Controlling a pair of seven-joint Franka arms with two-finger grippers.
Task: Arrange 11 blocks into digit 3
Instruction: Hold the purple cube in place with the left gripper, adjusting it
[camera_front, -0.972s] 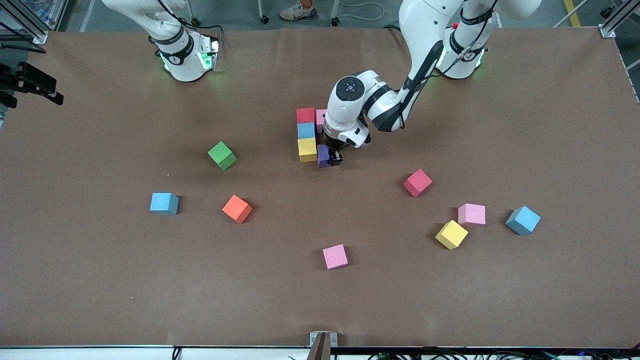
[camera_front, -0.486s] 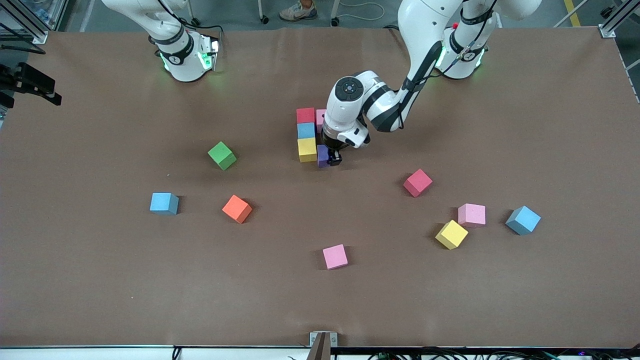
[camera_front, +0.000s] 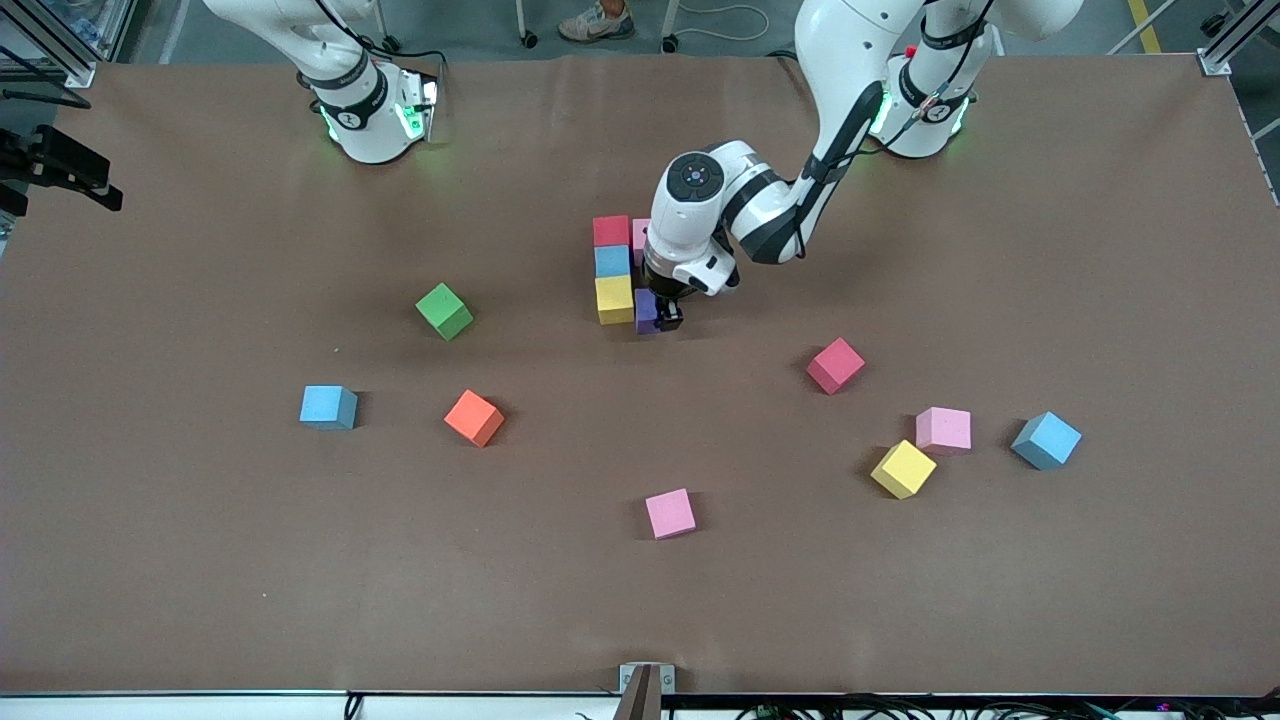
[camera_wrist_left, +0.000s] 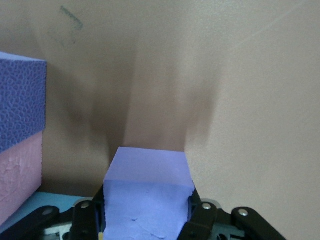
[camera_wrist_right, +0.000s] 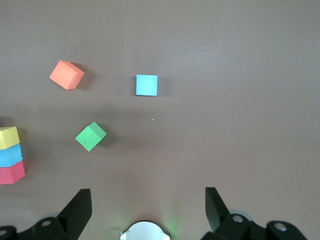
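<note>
A column of touching blocks, red, blue and yellow, lies mid-table, with a pink block beside the red one, partly under the left arm. My left gripper is shut on a purple block, low over the table right beside the yellow block. The left wrist view also shows a second purple block next to a pink one. My right gripper waits open and empty high up, at the far left edge of the front view.
Loose blocks lie nearer the front camera. Green, blue and orange are toward the right arm's end. Red, pink, yellow and blue are toward the left arm's end. Another pink is mid-table.
The left arm's wrist has stayed beside the column of blocks, with the purple block still in its grip. Nothing has moved.
</note>
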